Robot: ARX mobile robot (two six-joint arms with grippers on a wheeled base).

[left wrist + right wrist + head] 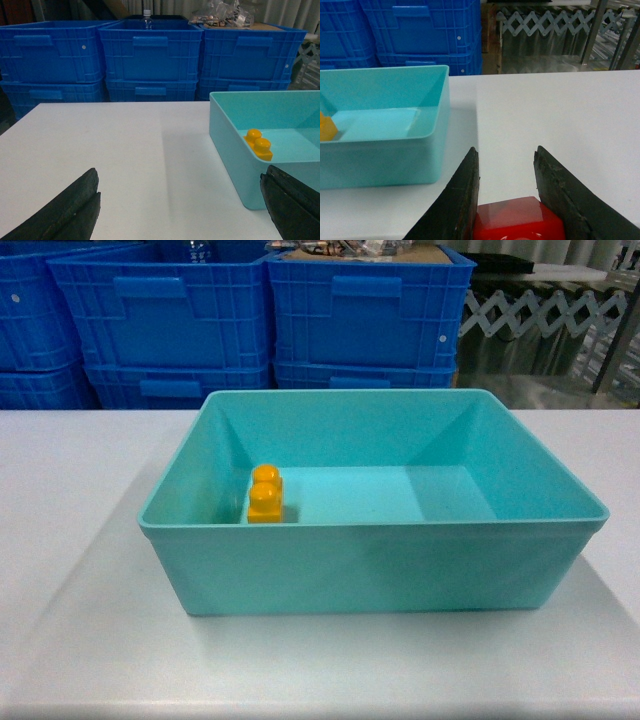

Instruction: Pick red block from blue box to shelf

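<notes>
Holding one yellow-orange two-stud brick at its left wall: blue box, on desk. Red block outside it, clamped in right claw. Left claw spread apart.

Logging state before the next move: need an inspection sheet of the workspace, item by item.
Surface: white-topped table, bare apart from the tub.
Job's things: small glossy red plastic brick sits between the right gripper's dark fingers, outside the light turquoise plastic tub; the tub rests on the table. Shelf: nothing seen.
Clutter: yellow-orange two-stud brick inside the tub, by its left wall.
Grippers: right closed on the red brick; left gripper open and empty, well above the table left of the tub.
Cables: nothing seen.
Surroundings: stacked dark blue ribbed crates behind the table; folding lattice barrier to the right.
</notes>
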